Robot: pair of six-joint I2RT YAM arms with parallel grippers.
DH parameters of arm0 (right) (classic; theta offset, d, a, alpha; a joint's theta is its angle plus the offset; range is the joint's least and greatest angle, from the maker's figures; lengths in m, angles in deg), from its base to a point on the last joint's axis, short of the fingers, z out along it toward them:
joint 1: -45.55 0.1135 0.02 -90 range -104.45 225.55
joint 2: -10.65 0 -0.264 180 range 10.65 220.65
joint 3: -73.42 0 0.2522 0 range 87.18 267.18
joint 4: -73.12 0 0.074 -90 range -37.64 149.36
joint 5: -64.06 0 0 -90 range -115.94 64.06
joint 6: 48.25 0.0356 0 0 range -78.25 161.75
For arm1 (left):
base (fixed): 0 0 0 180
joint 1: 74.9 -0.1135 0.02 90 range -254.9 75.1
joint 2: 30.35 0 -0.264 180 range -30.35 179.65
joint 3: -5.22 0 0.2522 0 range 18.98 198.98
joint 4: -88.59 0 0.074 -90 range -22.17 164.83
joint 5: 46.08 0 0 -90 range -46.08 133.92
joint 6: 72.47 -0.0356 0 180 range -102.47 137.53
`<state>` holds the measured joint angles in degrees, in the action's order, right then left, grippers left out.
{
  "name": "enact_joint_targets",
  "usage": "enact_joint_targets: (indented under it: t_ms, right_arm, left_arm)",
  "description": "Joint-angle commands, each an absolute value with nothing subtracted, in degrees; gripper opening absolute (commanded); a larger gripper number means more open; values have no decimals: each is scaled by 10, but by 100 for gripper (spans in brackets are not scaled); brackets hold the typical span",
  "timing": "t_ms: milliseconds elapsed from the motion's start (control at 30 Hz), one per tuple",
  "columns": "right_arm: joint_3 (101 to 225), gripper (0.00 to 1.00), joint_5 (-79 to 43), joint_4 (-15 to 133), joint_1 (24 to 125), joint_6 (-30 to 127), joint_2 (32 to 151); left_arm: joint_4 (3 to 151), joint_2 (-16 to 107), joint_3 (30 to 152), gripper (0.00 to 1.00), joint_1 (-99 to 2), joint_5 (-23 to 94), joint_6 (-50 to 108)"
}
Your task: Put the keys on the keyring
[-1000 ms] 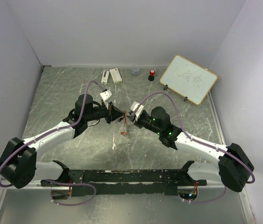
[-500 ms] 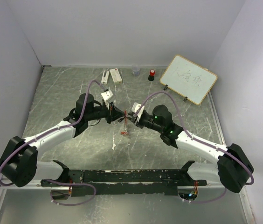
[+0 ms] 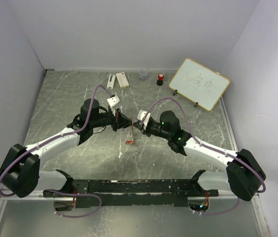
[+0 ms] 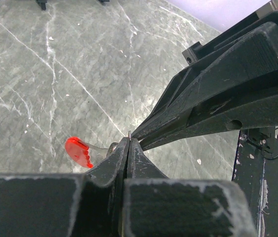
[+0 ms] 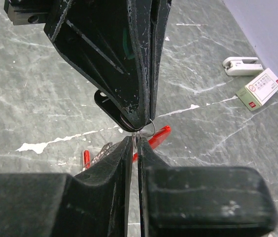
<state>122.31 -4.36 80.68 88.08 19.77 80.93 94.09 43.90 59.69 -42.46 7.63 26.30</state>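
Above the table's middle my left gripper [image 3: 127, 126] and right gripper [image 3: 135, 125] meet tip to tip. The left gripper [image 4: 129, 141] is shut on the thin silver ring [image 5: 152, 126] of the keyring. The ring's red plastic piece [image 5: 159, 134] hangs below it [image 3: 129, 142]. The right gripper [image 5: 136, 140] is closed to a hair's gap on a thin silver piece that seems to run into that ring. A black key head [image 5: 105, 104] shows behind the left fingers [image 5: 139, 89]. The red key's head [image 4: 78, 151] hangs left of the left jaws. A short chain [image 5: 101, 151] trails nearby.
A whiteboard [image 3: 199, 84] leans at the back right. Along the back stand a white stapler, a white box, a small clear cup [image 3: 143, 75] and a red-topped black cylinder [image 3: 160, 79]. A white mark in the table top shows near the front.
My right gripper's jaws have narrowed onto the silver piece. The left gripper has stayed shut and hardly moved.
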Motion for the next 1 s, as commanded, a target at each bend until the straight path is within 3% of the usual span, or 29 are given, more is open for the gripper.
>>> enact_joint_targets:
  t_ms: [0,200,967]
  right_arm:
    - [1233,8,-32,812,879,195,813]
    - [1225,0,-37,827,879,199,810]
    - [1151,0,-99,913,864,243,716]
  left_arm:
    - [960,437,616,7,-429,58,259]
    - [960,437,618,7,-429,57,259]
    - [982,443,603,7,-434,65,277]
